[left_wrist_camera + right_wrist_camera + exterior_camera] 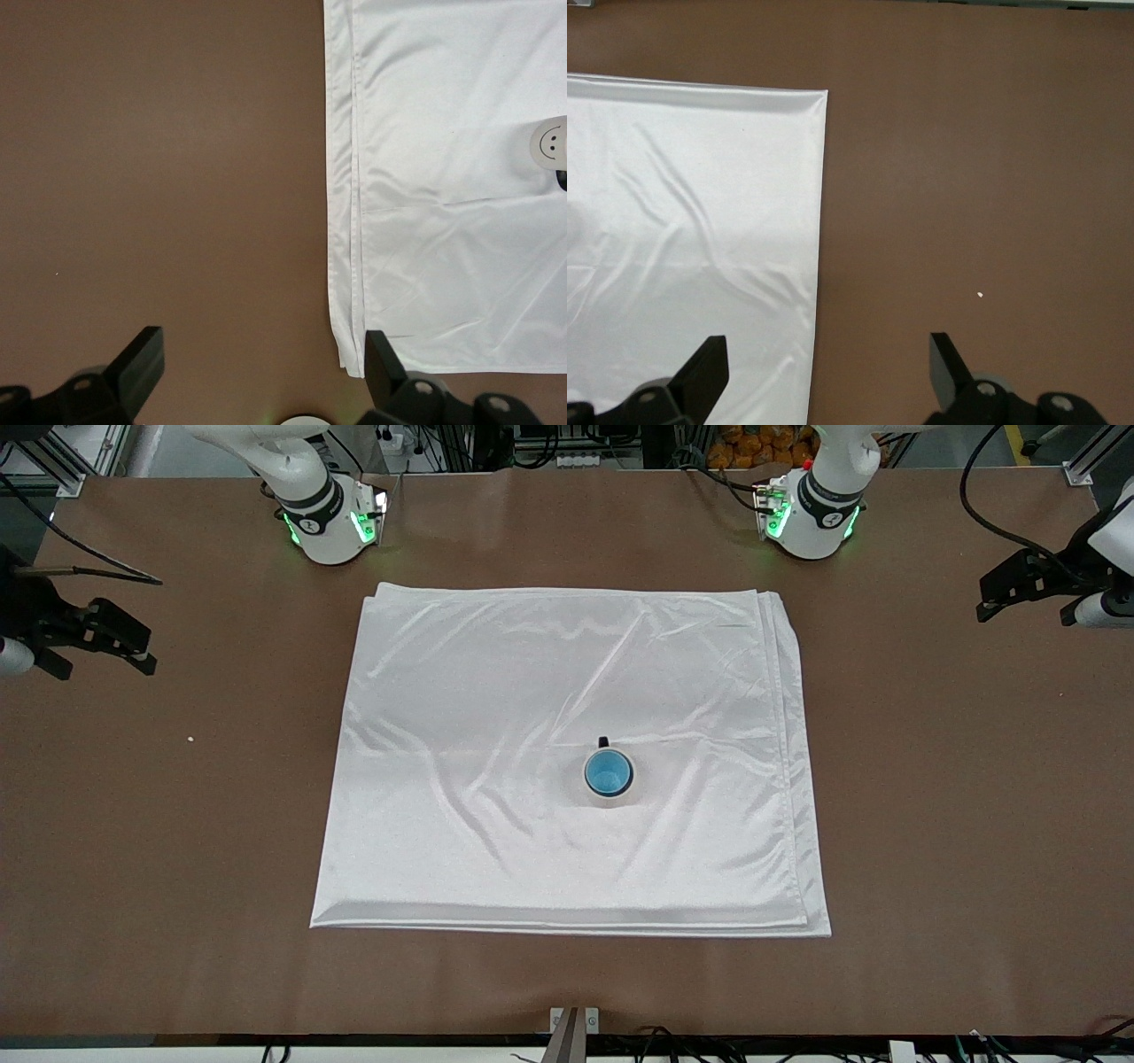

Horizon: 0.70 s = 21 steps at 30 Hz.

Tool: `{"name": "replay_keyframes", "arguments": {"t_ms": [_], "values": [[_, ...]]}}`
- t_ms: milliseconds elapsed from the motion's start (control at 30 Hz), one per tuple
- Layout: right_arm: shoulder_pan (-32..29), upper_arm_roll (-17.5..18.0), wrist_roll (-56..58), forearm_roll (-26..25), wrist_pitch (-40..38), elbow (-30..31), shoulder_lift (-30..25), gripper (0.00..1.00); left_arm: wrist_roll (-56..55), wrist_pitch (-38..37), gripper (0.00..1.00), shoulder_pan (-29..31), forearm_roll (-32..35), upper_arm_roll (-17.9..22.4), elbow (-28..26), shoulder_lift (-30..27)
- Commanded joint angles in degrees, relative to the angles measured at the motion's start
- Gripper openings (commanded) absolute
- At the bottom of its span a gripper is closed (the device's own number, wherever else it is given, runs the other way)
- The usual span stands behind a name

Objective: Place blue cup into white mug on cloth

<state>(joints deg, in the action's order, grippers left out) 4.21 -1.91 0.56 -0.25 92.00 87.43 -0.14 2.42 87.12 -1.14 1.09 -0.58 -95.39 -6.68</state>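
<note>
1. Blue cup [608,771] sits upright inside the white mug [609,775] on the cloth [496,691]: looks done.
2. Left gripper [992,598] waits over bare table, fingers apart, mug well clear.
3. Right gripper [133,646] likewise, fingers spread, empty.

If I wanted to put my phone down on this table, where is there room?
Most of the cloth is bare; only the white mug, with the blue cup inside it, takes a spot. Brown table lies open between the cloth and either end, below the left tool and the right tool.
</note>
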Motion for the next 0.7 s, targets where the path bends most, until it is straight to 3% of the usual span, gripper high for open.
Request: {"name": "replay_keyframes", "arguments": {"t_ms": [0, 667], "values": [[-0.08, -0.03, 0.58, 0.16, -0.51, 0.11, -0.65, 1.0, 1.27, -0.38, 1.0, 0.52, 1.02, -0.48, -1.21, -1.49], [-0.16, -0.11, 0.58, 0.87, -0.59, 0.47, -0.83, 1.0, 1.1, -0.46, 1.0, 0.44, 1.02, -0.48, -1.21, -1.49]]}}
